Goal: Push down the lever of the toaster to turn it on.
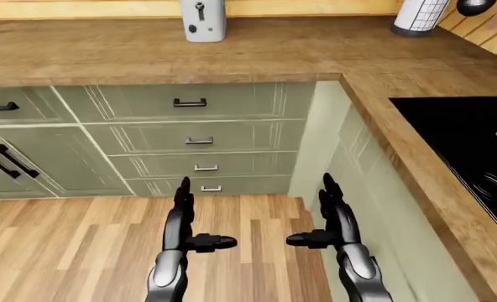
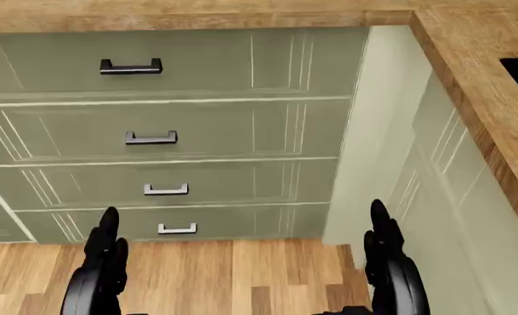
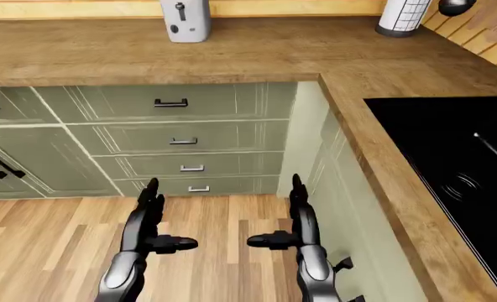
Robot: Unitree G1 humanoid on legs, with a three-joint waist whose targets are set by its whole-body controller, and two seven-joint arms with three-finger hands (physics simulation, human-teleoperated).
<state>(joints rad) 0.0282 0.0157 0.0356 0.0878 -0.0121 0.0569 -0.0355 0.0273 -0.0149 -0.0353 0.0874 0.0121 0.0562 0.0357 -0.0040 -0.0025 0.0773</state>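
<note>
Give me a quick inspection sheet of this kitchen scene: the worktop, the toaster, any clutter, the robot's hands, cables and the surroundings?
Surface: wooden L-shaped counter, running along the top and down the right of the left-eye view.
Job's things: grey toaster at the top edge of the view, partly cut off; its dark lever shows on the facing side, untouched.
Clutter: white gridded container at the top right, a dark object beside it, too cropped to identify.
Grippers: left hand and right hand both open, empty, held low over the floor, far from the toaster.
Cables: nothing seen.
Surroundings: green drawers with dark handles, black cooktop on the right, wood-plank floor.
</note>
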